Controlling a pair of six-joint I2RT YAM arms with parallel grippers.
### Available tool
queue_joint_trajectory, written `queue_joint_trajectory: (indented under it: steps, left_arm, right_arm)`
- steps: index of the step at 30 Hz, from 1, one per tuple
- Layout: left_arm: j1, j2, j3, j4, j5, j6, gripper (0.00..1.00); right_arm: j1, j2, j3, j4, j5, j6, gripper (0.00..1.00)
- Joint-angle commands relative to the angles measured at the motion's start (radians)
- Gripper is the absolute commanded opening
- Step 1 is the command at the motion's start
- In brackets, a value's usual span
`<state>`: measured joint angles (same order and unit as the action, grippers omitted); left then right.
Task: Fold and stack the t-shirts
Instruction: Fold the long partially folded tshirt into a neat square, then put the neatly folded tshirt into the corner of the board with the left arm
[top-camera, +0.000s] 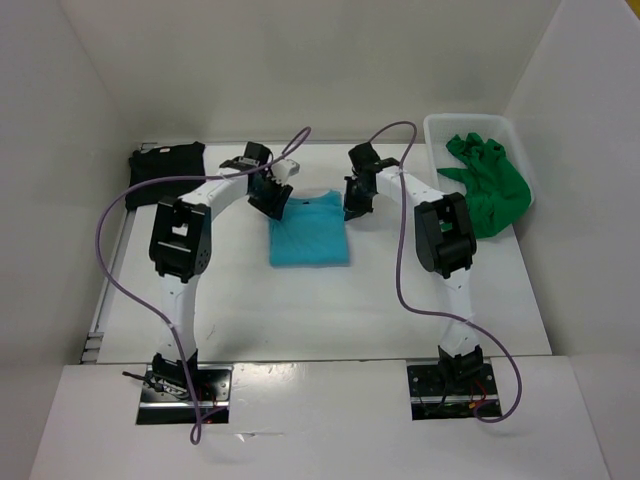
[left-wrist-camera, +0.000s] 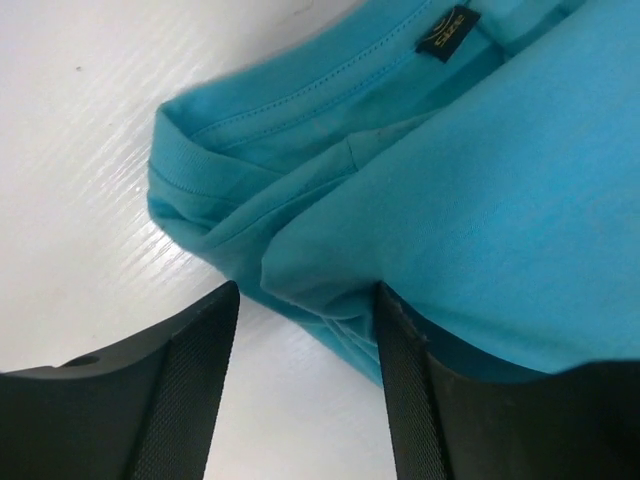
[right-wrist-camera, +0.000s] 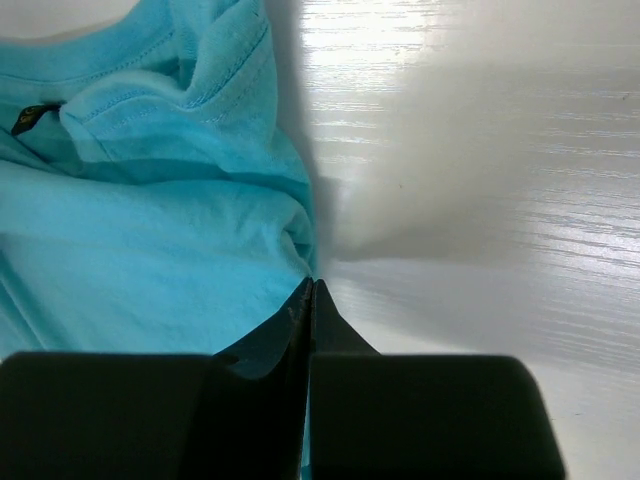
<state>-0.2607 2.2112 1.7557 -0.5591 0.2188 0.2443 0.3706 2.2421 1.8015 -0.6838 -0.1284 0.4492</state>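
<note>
- Three shirts in the top view: turquoise shirt (top-camera: 309, 231) folded to a soft rectangle mid-table (top-camera: 300, 310), with left gripper (top-camera: 272, 200) and right gripper (top-camera: 356, 205) at its far corners; black shirt (top-camera: 166, 172) folded flat, far left; green shirt (top-camera: 487, 185) crumpled in the white basket (top-camera: 437, 125), hanging over its near rim.
- Left wrist view: jaws stand apart, straddling the layered edge of the turquoise shirt (left-wrist-camera: 480, 200), pinching nothing; fine knit, ribbed collar, stitched hem, small black label (left-wrist-camera: 447, 33); risk: a finger snags the loose upper layer on lifting away and drags the fold open.
- Right wrist view: jaws closed tip to tip at the shirt's side edge; cannot tell whether a sliver of cloth is caught; if so, withdrawing would skew the rectangle; tabletop glossy, faintly ridged, likely slippery, so the whole shirt may slide.
</note>
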Motion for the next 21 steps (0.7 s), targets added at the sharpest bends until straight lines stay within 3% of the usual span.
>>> queue_joint_trajectory:
  steps: [1, 3, 7, 8, 13, 21]
  left_arm:
    - [-0.005, -0.122, 0.011, 0.002, -0.009, -0.029, 0.65]
    - [0.004, -0.169, -0.043, -0.010, 0.054, -0.030, 0.71]
    - [0.032, -0.280, -0.139, -0.036, 0.206, -0.054, 0.98]
    - [0.050, -0.280, -0.162, -0.048, 0.262, -0.072, 1.00]
    - [0.093, -0.292, -0.312, -0.029, 0.306, -0.109, 1.00]
    - [0.094, -0.162, -0.271, -0.047, 0.393, -0.154, 1.00]
  right_arm:
    - [-0.004, -0.044, 0.015, 0.026, -0.019, 0.003, 0.00]
    - [-0.004, -0.084, 0.001, 0.026, -0.019, 0.013, 0.02]
    - [-0.004, -0.142, -0.048, 0.036, -0.039, 0.022, 0.34]
    - [-0.004, -0.151, -0.057, 0.036, -0.039, 0.022, 0.37]
    - [0.005, -0.225, -0.158, 0.055, -0.039, 0.031, 0.44]
    - [0.014, -0.294, -0.244, 0.073, -0.030, 0.051, 0.45]
